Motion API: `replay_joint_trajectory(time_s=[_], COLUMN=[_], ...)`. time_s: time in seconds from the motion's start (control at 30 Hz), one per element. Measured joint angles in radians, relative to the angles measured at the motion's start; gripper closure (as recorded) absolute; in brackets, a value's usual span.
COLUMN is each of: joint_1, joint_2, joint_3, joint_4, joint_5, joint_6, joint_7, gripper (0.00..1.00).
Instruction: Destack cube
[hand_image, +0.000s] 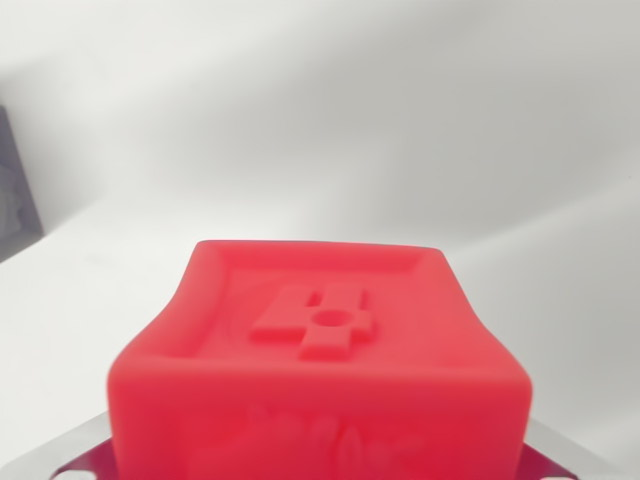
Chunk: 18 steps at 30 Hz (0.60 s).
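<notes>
A red cube (320, 370) fills the lower middle of the wrist view, very close to the camera. Its top face has a raised rim and an embossed cross-like mark with a round hole. My gripper (315, 462) sits at the bottom edge. Its metal fingers (70, 455) show on either side of the cube, pressed against its flanks. The cube's sides bow inward slightly, as if squeezed. The fingertips are hidden behind the cube. No second cube shows beneath or around it.
A white tabletop (120, 270) and a white back wall (350, 100) lie beyond the cube. A dark grey object (15, 190) stands at the wrist view's left edge.
</notes>
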Motion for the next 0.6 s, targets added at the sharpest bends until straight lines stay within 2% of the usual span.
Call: replay_joint_trajectory(time_s=[0.6], joint_1=[-0.037], joint_2=[0.01], joint_3=[0.0], joint_4=[-0.057], joint_5=[0.004], joint_6=[0.068], joint_7=[-0.005], gripper=[1.0])
